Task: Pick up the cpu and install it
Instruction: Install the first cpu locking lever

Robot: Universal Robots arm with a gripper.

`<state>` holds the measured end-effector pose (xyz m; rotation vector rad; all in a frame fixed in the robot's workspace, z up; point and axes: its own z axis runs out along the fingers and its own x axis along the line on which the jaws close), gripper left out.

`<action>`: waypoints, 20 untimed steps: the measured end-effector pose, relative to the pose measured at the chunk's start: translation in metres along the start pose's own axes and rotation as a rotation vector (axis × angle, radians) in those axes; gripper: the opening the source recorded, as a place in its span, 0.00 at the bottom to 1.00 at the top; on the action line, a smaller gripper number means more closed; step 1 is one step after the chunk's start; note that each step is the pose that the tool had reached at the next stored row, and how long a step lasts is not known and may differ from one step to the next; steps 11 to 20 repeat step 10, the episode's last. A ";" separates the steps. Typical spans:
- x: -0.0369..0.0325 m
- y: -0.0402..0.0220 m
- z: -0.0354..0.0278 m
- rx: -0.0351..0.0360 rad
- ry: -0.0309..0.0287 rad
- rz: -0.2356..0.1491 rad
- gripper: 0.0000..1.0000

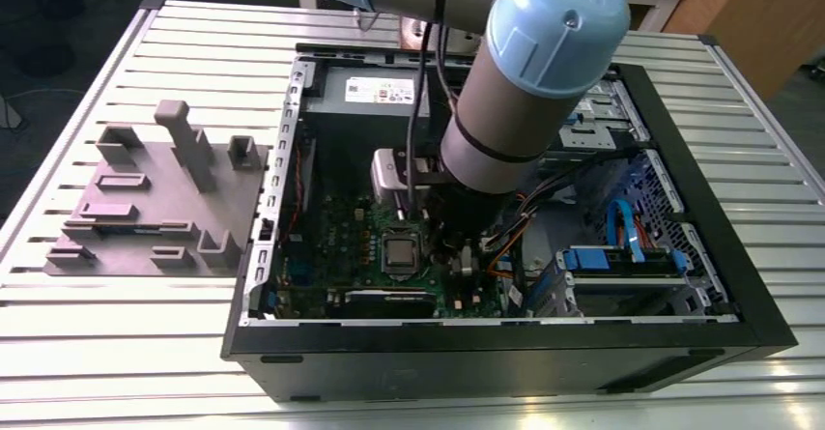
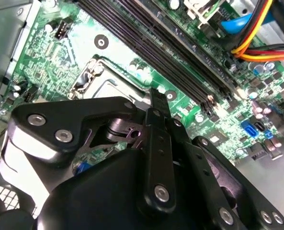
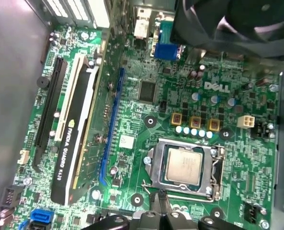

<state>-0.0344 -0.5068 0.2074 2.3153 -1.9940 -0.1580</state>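
The cpu [image 3: 184,166] lies flat in its socket [image 3: 153,165] on the green motherboard [image 3: 146,120], its silver-grey top square within the metal frame and showing bare in the first wrist view; in the exterior view it sits as a small grey square [image 1: 398,251] near the middle of the board. The gripper [image 3: 162,199] hangs just beside the socket's edge, its dark fingertips drawn together to a narrow point and clamped on nothing, apart from the chip. In the second wrist view the black fingers [image 2: 158,143] reach down over the board close to the socket frame [image 2: 91,76], though whether the tips touch the board is hard to say from this angle. The arm [image 1: 516,130] comes down into the open computer case [image 1: 516,353] from the far side, its grey forearm standing between the case's left wall and the drive bays [image 1: 619,266] at the exterior view's right. Room inside is tight: long black memory slots [image 2: 180,62] run along one side of the socket, a graphics card [image 3: 77,129] stands in its slot on the other side of the board, and a black fan [image 3: 228,24] overhangs the board's edge. Coloured cables [image 2: 256,43] cross near the memory slots. The case lies on a slatted metal table [image 1: 129,343], and a grey fixture tray [image 1: 142,208] sits well apart at the exterior view's left, beside the case's wall.
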 end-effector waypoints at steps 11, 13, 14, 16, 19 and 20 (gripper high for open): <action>-0.0004 0.0031 0.0002 -0.0020 0.0001 -0.002 0.11; -0.0004 0.0031 0.0002 -0.0020 0.0001 -0.002 0.11; -0.0004 0.0031 0.0002 -0.0020 0.0001 -0.002 0.11; -0.0004 0.0031 0.0002 -0.0020 0.0001 -0.002 0.11; -0.0004 0.0031 0.0002 -0.0020 0.0001 -0.002 0.11; -0.0004 0.0031 0.0002 -0.0020 0.0001 -0.002 0.11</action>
